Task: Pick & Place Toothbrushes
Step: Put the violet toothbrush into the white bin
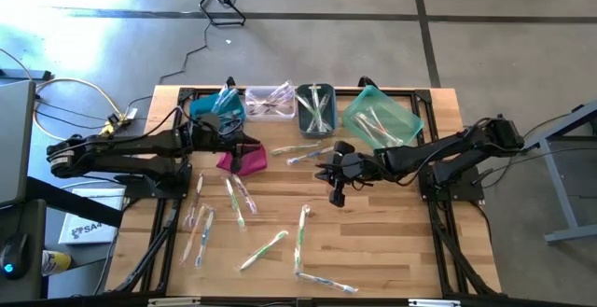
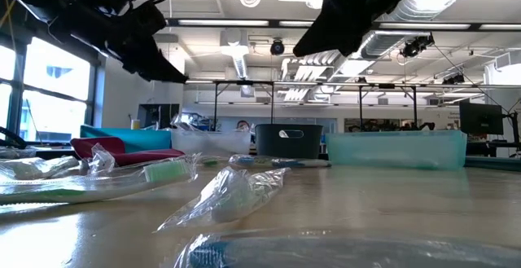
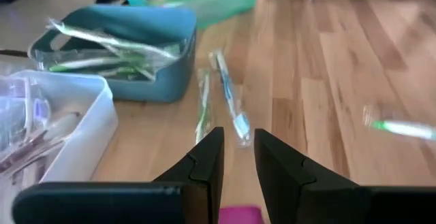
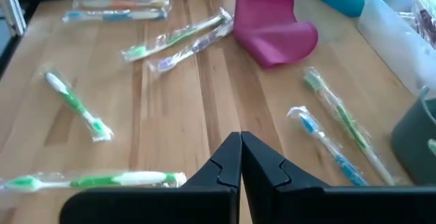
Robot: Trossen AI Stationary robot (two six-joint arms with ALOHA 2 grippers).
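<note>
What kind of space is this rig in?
Likely a big open lab or workshop: ceiling ducts and strip lights, concrete floor, and a wooden table on a metal frame.

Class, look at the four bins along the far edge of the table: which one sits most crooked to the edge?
The light green bin, last in the row on the right arm's side. It is turned at an angle, while the blue bin is turned only a little and the clear bin and dark teal bin sit straight.
</note>
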